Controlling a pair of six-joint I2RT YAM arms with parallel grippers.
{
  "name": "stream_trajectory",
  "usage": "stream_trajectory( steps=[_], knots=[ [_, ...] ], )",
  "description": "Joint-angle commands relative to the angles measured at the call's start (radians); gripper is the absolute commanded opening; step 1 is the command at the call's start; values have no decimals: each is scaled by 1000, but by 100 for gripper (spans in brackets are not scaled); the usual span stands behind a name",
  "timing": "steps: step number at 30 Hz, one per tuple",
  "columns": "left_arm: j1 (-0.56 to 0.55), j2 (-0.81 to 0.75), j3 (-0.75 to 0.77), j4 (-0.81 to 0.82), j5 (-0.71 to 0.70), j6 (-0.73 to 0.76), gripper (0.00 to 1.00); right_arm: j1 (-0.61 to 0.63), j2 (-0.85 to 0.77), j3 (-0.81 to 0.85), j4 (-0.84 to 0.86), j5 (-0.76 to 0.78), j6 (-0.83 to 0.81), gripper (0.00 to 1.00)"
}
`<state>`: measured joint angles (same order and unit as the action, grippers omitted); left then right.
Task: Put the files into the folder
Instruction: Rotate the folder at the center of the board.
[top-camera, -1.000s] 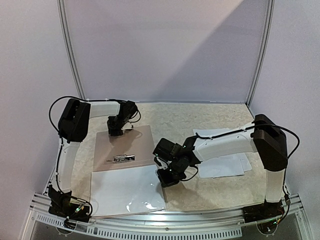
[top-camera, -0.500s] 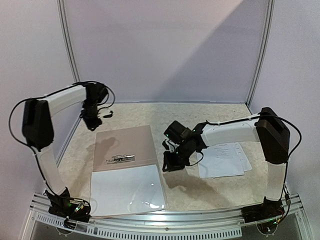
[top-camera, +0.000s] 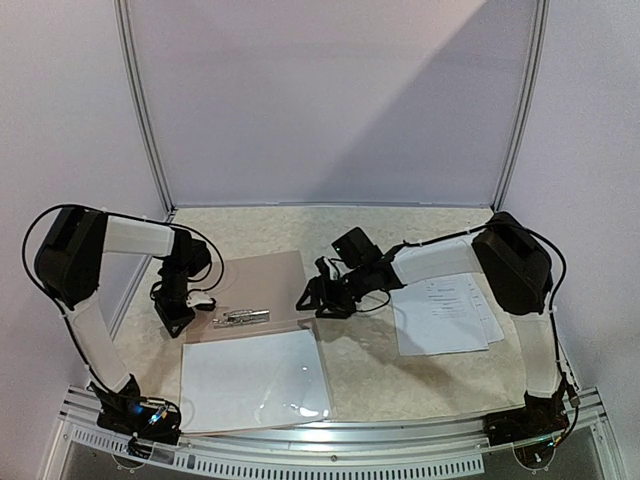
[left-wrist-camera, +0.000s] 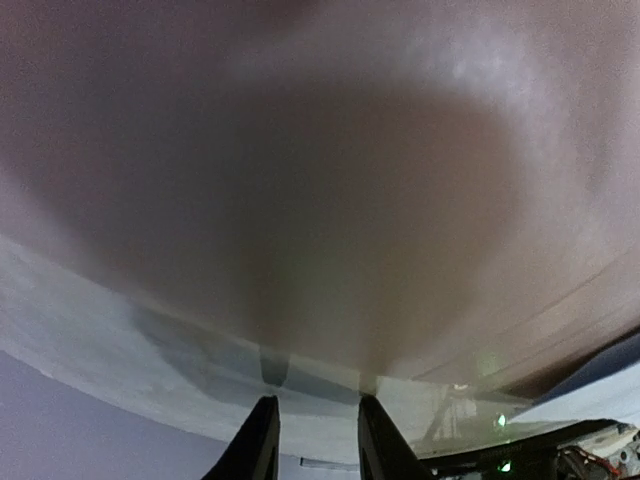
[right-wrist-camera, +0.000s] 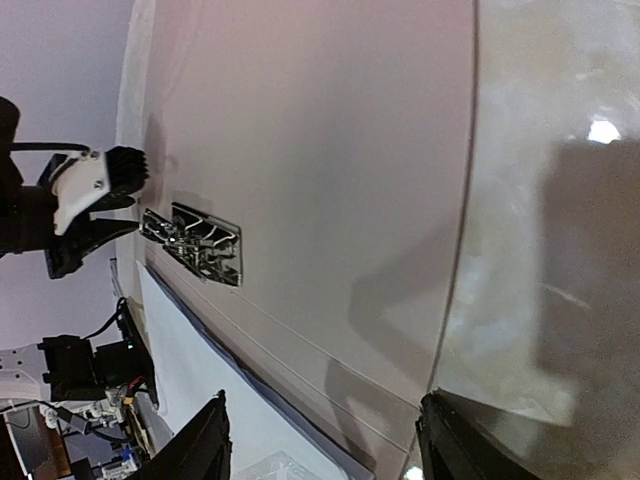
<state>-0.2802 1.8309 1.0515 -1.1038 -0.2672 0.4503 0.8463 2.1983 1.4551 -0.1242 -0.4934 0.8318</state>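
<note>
Within the last second both arms have been brought to the open folder (top-camera: 255, 280), now flanked by the left gripper (top-camera: 176, 320), narrowly parted and empty, and the right gripper (top-camera: 308, 298), spread wide at the right edge; steadying before loading is suggested. The files (top-camera: 445, 320) are left untouched, right of the right gripper, long axis near-to-far like the folder's.

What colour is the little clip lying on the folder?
Shiny silver. The clip shows best in the right wrist view, bright against the brown folder.
</note>
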Motion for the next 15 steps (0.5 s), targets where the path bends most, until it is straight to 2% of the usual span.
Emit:
stream_trajectory(
  steps=[1,7,9,11,15],
  knots=[
    [-42,88,13,70,3,-24,29,-4,129,-6,146,-76,118,64],
    [-42,188,56,93,-4,-36,29,-3,164,-58,428,-151,292,64],
    [-42,207,65,95,-12,-31,29,-3,158,-70,461,-158,338,62],
    [-40,208,64,102,-22,-22,29,-3,117,-80,377,-101,317,61],
    [-40,224,94,122,-74,-3,29,-3,3,-77,85,51,145,60]
  ],
)
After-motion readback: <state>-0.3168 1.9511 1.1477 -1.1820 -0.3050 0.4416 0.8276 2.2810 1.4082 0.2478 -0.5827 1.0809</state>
